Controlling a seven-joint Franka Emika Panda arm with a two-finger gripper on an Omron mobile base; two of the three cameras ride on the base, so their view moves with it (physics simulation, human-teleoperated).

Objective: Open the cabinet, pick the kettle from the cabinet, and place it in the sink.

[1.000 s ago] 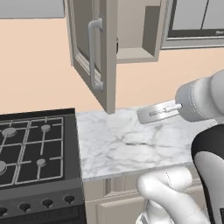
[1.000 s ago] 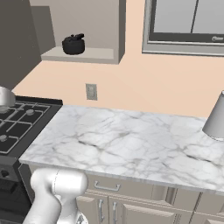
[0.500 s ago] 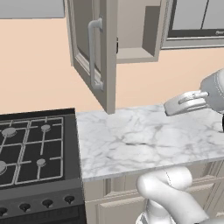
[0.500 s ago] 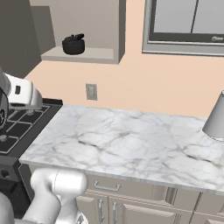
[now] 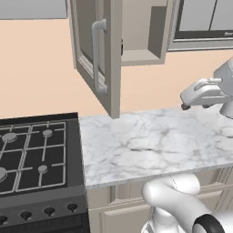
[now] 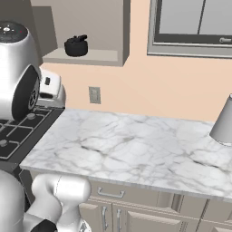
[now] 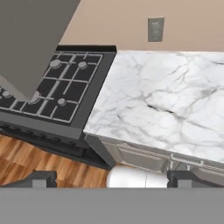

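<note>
The cabinet (image 5: 111, 54) stands open, its door swung out toward the room with the long bar handle (image 5: 96, 57) facing us. In the left base view that door covers most of the inside, so only a bare stretch of the shelf and a thin dark sliver of the kettle show past its edge. From the other side, the kettle (image 6: 75, 45) sits on the shelf, small and dark, its spout hard to make out against the shadowed back wall.

The gripper (image 7: 112, 178) hangs out over the marble counter (image 6: 136, 149), well below the kettle and off to one side of it. In the hand view its two dark fingertips (image 7: 41, 178) stand far apart at the bottom edge, jaws wide with nothing between them. Beyond the jaws lie the counter's front edge, the stove (image 7: 57, 92) and a wall outlet (image 7: 155, 29); a grey slab, the underside of the cabinet door, cuts off the upper corner of that view.

In the left base view the white hand (image 5: 202, 93) is cut off at the picture's edge, its fingertips too small to read. In the right base view the arm's big joint (image 6: 18, 68) blocks the hand's far end. A grey cone-shaped object (image 6: 223, 122) stands on the counter, cropped by the frame, so I cannot tell what it is.
</note>
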